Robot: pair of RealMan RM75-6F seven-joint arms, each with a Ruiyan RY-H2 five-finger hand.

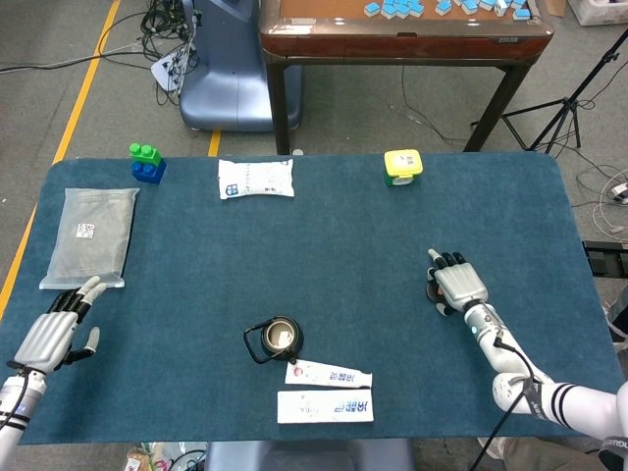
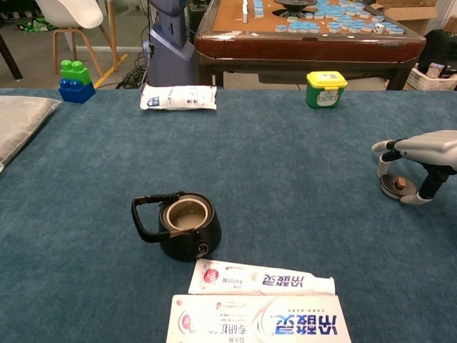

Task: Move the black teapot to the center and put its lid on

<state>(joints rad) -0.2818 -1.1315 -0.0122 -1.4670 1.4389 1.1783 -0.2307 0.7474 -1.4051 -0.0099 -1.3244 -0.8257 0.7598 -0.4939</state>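
Teapot (image 1: 276,340) sits lidless at the near edge, not yet centred. Left hand (image 1: 54,329) is held spread and empty above the table; right hand (image 2: 421,153) arches over the lid (image 2: 395,186), fingers around it.

Black teapot (image 2: 183,227) upright on blue-covered bench (image 2: 285,164), open at top, handle to its left, no lid on it. A toothpaste tube and its box lie just in front of it. Right hand (image 2: 423,158) at right edge, arched over the lid (image 2: 395,186), fingers (image 2: 383,163) down around it; grip unclear. Far edge: white packet (image 2: 178,97), yellow-lidded green jar (image 2: 325,88), green and blue blocks (image 2: 75,80).
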